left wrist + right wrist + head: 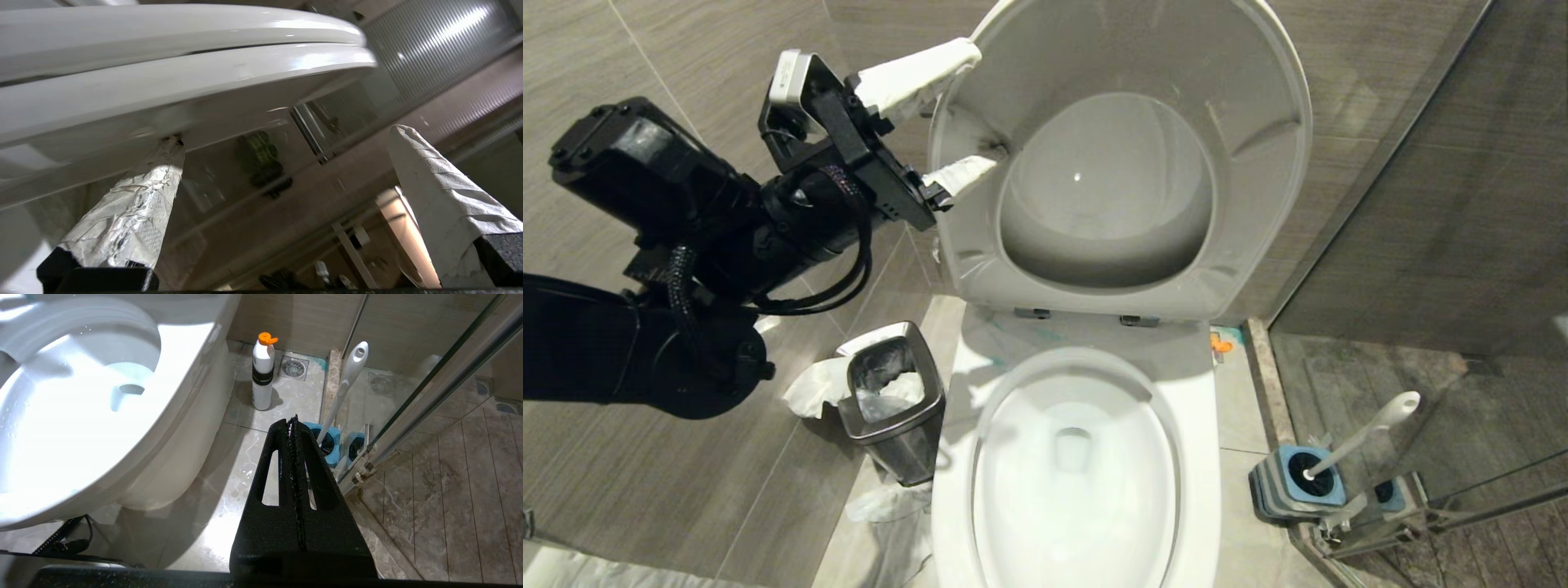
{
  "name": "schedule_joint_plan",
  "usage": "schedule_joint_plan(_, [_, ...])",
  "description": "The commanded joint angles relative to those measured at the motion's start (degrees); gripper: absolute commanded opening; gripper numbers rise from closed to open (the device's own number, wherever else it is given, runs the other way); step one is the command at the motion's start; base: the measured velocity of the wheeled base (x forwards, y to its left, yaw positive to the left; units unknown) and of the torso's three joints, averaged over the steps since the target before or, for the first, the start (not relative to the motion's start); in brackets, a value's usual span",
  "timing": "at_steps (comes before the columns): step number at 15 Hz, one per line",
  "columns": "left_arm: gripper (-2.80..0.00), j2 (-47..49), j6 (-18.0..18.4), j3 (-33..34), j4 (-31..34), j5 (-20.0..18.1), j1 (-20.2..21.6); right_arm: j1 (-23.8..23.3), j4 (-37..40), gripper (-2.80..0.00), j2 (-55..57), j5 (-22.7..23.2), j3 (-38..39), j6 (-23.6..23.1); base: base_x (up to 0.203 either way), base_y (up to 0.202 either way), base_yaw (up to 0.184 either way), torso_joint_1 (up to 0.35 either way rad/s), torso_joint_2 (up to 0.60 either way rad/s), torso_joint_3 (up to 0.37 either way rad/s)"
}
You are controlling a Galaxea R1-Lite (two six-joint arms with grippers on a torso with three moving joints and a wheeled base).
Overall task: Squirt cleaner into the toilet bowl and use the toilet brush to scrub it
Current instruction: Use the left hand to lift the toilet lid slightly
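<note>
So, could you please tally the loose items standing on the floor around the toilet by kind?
Toilet brush: 1
Brush holder: 1
Cleaner bottle with orange cap: 1
Steel waste bin: 1
Total: 4

The white toilet bowl (1086, 457) is standing open, its seat and lid leaning upright against the wall, its water showing a faint blue-green tint. Right of the bowl, the toilet brush (1356, 441) is sitting tilted in its blue holder.
</note>
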Motion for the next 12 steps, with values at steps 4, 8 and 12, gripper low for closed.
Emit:
schedule_joint_plan(4, [0.00,2.7,2.3,-4.4,2.9,2.7,-0.1,0.0,0.0,-2.80,0.0,0.0,0.0,0.0,0.000,0.000,0.000,0.000,0.00,0.000])
schedule_joint_plan(8, [0.00,4.8,5.6,-5.1,3.5,3.6,-0.1,0.0,0.0,-2.80,0.0,0.0,0.0,0.0,0.000,0.000,0.000,0.000,0.00,0.000])
schedule_joint_plan(12, [0.00,6.8,7.9,-6.0,3.6,5.1,-0.2,0.1,0.0,-2.80,0.0,0.0,0.0,0.0,0.000,0.000,0.000,0.000,0.00,0.000])
